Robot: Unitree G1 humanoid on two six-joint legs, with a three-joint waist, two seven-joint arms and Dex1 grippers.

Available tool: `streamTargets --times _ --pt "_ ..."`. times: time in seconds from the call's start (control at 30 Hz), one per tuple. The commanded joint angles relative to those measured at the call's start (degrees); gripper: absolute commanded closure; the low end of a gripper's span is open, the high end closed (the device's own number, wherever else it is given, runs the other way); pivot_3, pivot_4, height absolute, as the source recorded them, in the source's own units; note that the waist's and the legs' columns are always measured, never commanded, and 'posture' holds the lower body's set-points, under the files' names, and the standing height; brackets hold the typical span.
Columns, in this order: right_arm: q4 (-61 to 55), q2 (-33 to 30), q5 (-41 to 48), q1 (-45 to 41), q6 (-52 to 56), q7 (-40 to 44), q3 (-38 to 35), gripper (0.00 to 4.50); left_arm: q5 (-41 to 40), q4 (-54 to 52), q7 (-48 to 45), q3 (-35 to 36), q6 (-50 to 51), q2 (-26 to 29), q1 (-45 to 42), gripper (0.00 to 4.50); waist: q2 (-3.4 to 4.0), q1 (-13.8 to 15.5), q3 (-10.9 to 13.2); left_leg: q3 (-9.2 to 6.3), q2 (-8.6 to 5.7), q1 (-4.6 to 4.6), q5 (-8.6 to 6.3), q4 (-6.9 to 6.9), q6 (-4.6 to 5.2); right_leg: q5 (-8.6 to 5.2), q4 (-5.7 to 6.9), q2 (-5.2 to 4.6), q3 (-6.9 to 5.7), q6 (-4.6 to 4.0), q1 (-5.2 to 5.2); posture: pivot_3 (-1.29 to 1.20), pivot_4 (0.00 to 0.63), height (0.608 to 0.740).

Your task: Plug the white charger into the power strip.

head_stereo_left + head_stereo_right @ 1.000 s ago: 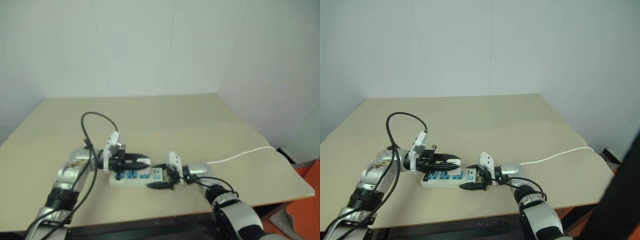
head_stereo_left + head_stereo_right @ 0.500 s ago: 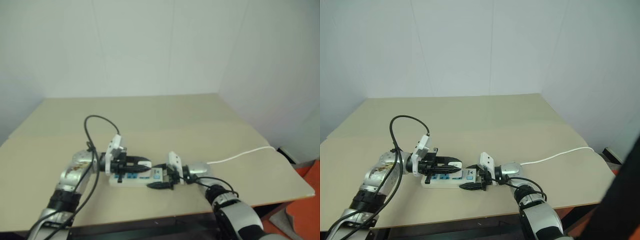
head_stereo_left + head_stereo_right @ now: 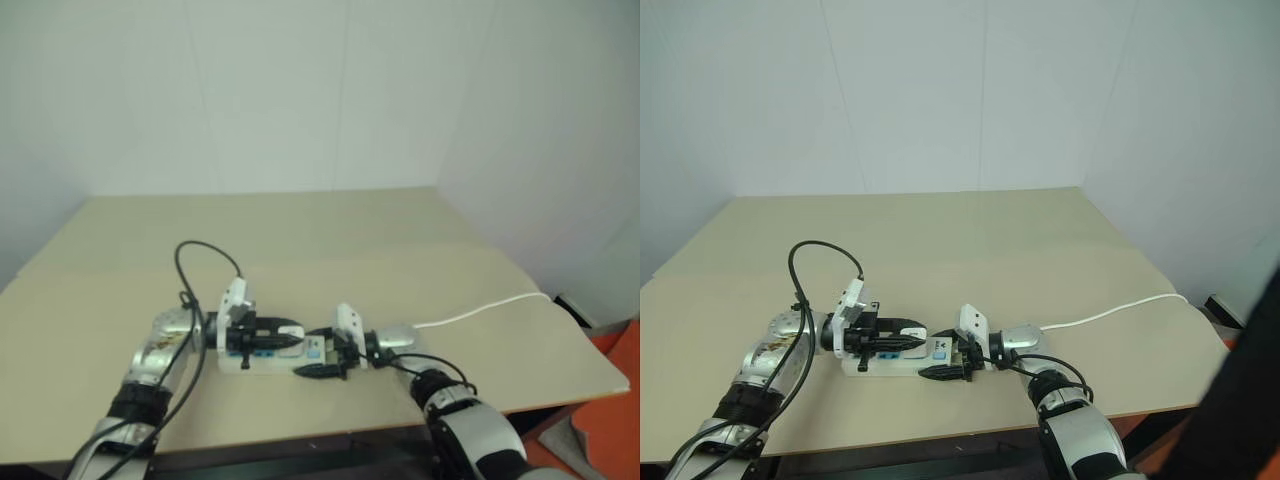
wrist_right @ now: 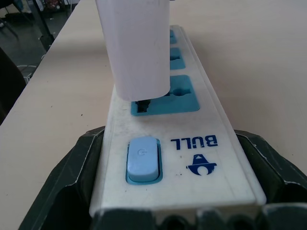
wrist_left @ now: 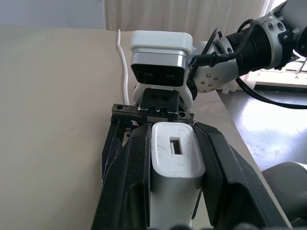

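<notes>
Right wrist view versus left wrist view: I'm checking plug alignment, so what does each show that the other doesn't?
Only the right wrist view gives the power strip's top: the blue sockets, the blue switch, and the white charger's prongs entering the nearest socket. Only the left wrist view gives the left tool clamped on the charger's sides, the charger's port, and the white cord across the table. Both share the charger and the right tool.

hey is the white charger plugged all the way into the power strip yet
Not fully. The white charger, clamped in the left gripper, stands over a blue socket on the power strip with dark prongs showing in a gap beneath it.
</notes>
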Motion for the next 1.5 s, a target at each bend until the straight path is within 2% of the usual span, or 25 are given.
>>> streamTargets --times 0.03,0.3,0.7,0.97,1.03,1.1,1.2,1.33,1.4,1.5 --pt "0.6 0.6 -0.7 1.1 0.9 -0.2 0.8 1.07 1.8 1.4 -1.0 -1.5 -0.4 0.6 -0.1 3.45 0.00 0.0 0.0 0.00 0.00 0.01 0.00 0.00 0.00 0.00 0.00 0.00 0.00 0.00 0.00 0.00 0.150 0.740" --pt "0.6 0.5 -0.6 1.0 0.9 -0.2 0.8 1.07 3.8 5.4 -2.7 -2.4 -2.4 2.4 0.7 3.45 0.00 -0.2 0.0 0.00 0.00 0.06 0.00 -0.07 0.00 -0.01 -0.01 0.01 0.01 -0.02 0.01 0.00 0.150 0.740" --pt "0.5 0.3 -0.5 1.1 1.2 0.2 1.1 1.07 8.7 14.6 -2.4 -5.1 -12.0 3.7 3.2 3.45 0.06 -0.4 -0.1 0.00 0.01 0.27 -0.01 -0.15 -0.01 -0.16 -0.01 0.01 0.02 -0.28 0.15 0.00 0.150 0.740" --pt "0.4 0.2 -0.5 1.3 1.3 0.3 1.2 1.07 7.9 15.5 -3.4 -6.2 -12.1 3.8 1.8 3.45 0.29 -0.3 -0.3 0.00 0.00 0.39 -0.01 -0.20 -0.02 -0.25 0.00 0.01 0.03 -0.41 0.23 0.00 0.150 0.740" --pt "0.4 0.3 -0.6 1.3 1.3 0.2 1.2 1.07 8.0 16.0 -3.6 -6.5 -12.4 3.8 1.3 2.74 0.30 -0.4 -0.3 0.00 0.00 0.39 -0.01 -0.20 -0.02 -0.25 0.00 0.01 0.03 -0.42 0.23 0.00 0.150 0.740" --pt "0.4 0.3 -0.6 1.2 1.4 0.2 1.2 1.07 8.5 16.8 -4.0 -6.7 -13.1 3.7 0.7 2.31 0.33 -0.6 -0.3 0.01 -0.02 0.39 -0.02 -0.22 -0.01 -0.25 0.00 0.02 0.09 -0.42 0.18 0.00 0.150 0.740" --pt "0.4 0.3 -0.5 1.2 1.4 0.3 1.3 1.07 8.9 17.7 -4.5 -6.4 -13.0 3.5 -0.5 1.36 0.35 -0.1 -0.3 -0.04 -0.03 0.33 -0.02 -0.19 -0.02 -0.27 0.01 -0.02 -0.02 -0.43 0.19 0.00 0.150 0.740" --pt "0.3 0.3 -0.5 1.2 1.4 0.3 1.3 1.07 7.0 14.4 -6.6 -5.0 -9.9 4.9 -1.6 0.10 0.35 0.0 -0.3 -0.05 -0.04 0.33 -0.05 -0.19 -0.07 -0.27 0.01 -0.02 -0.01 -0.44 0.18 0.00 0.150 0.740" --pt "0.3 0.3 -0.5 1.3 1.4 0.3 1.4 1.07 6.0 11.4 -7.5 -3.8 -9.3 6.2 -1.8 0.04 0.35 -0.1 -0.3 -0.05 -0.04 0.27 -0.04 -0.19 -0.06 -0.27 0.01 -0.02 0.00 -0.44 0.13 0.00 0.150 0.740" --pt "0.3 0.5 -0.2 1.3 2.2 0.7 1.2 1.07 1.7 4.8 -9.6 -3.7 -4.3 11.3 -2.1 0.04 0.32 -0.2 -0.3 -0.05 -0.03 0.12 -0.03 -0.19 -0.03 -0.27 0.01 -0.01 -0.01 -0.44 -0.01 0.00 0.150 0.740"
